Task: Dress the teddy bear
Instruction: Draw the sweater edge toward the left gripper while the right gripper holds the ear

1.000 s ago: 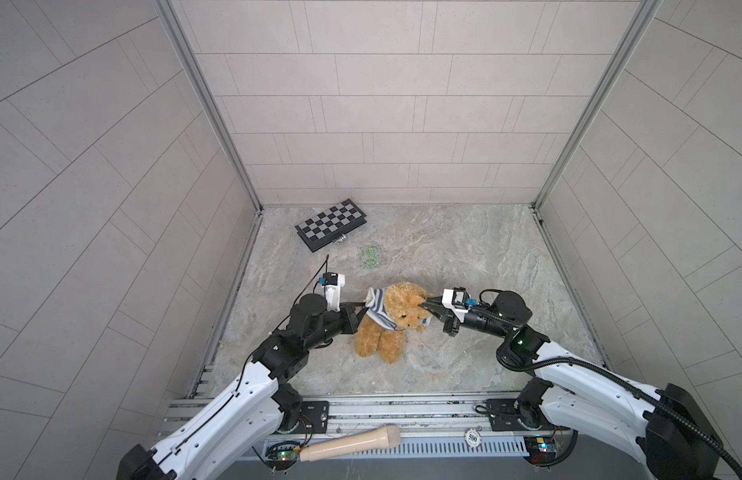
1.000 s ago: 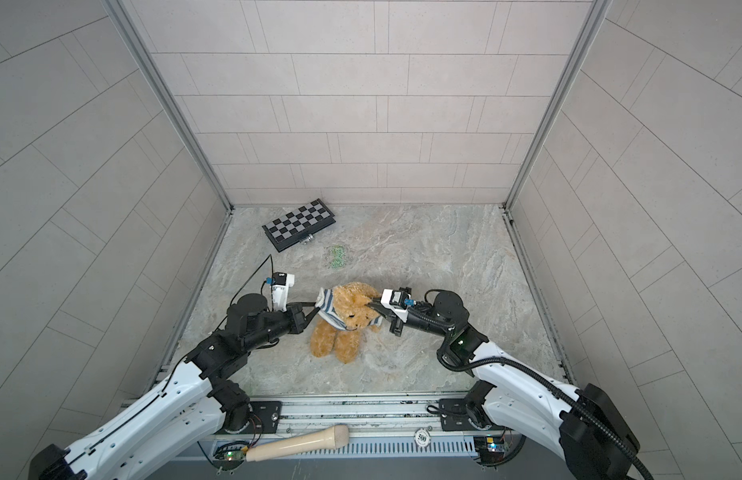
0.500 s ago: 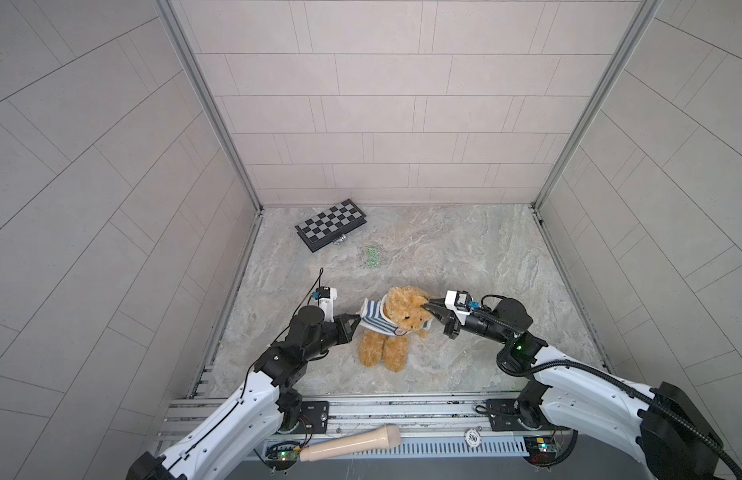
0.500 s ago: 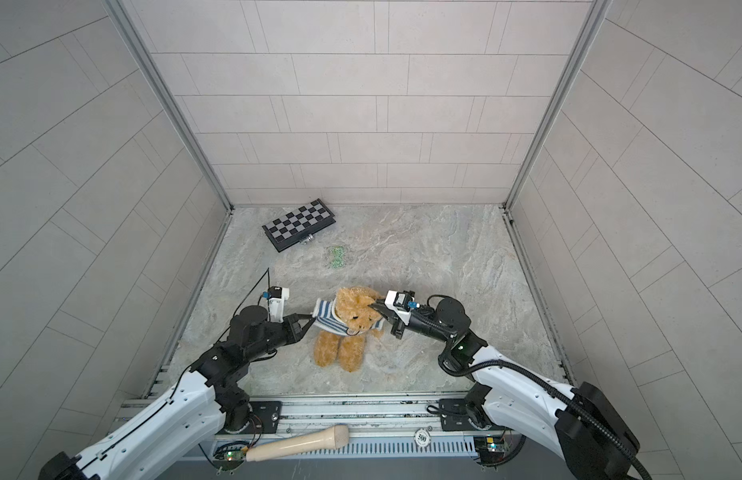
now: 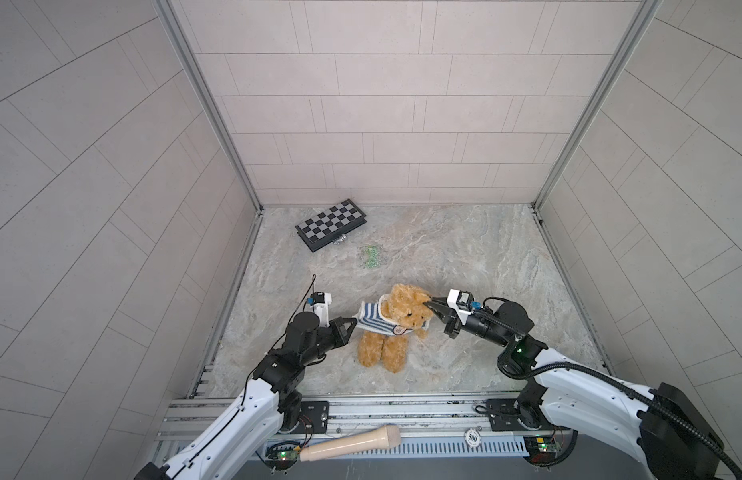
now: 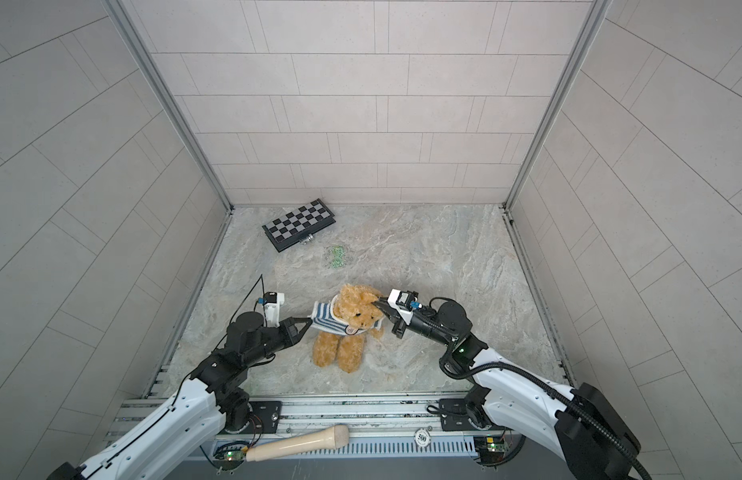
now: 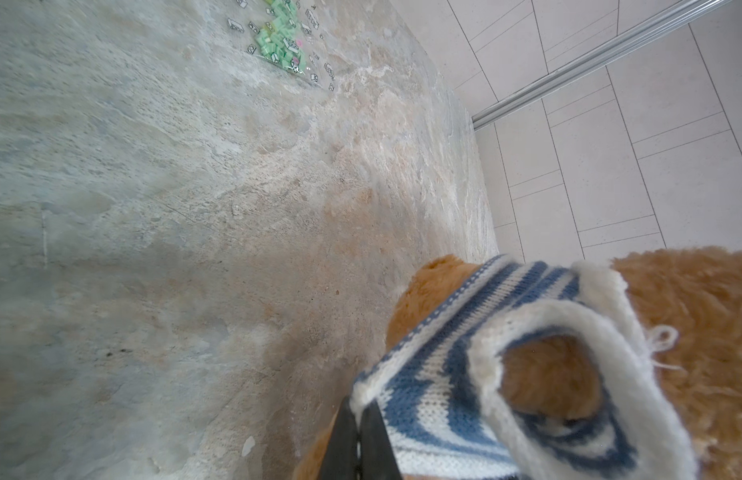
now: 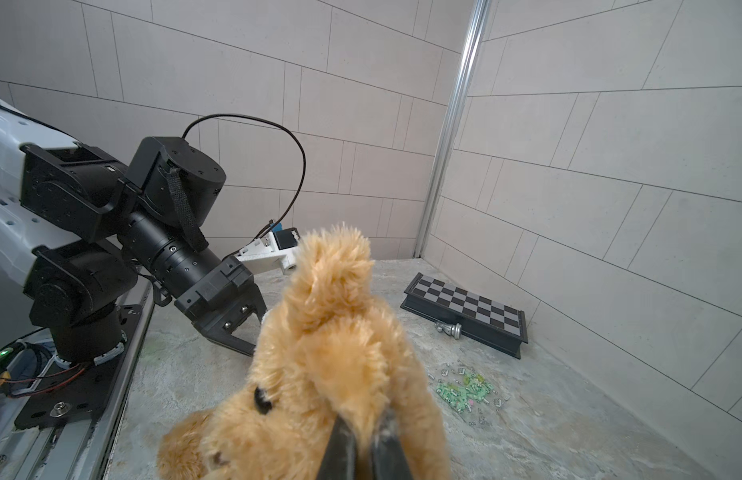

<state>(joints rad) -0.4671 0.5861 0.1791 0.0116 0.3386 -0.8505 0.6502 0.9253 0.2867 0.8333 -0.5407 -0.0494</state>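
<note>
- Since a second ago the striped sweater (image 5: 375, 319) has been drawn out from a bunch beside the head and spread lower across the chest of the teddy bear (image 5: 402, 307), while the left arm has been moved toward the front left and the right arm kept almost in place.
- The bear is found in the front half of the bench (image 5: 506, 270), a little left of its middle. It is held up with its legs resting on the surface, well apart from the chessboard (image 5: 331, 224) in the back left corner.
- The left gripper (image 5: 353, 322) is seen clamped together on the sweater's hem, which is pulled taut toward the left edge.
- The right gripper (image 5: 431, 305) is seen clamped on fur at the side of the bear's head, by an ear.
- The head is judged to be through the neck hole already, and the garment is gathered around neck and chest.
- An armhole (image 7: 548, 374) is shown gaping in the left wrist view, with only fur behind it; no arm is seen passed through it.
- Left to be done, by this reading: the arms are to be threaded through and the hem pulled down over the belly.
</note>
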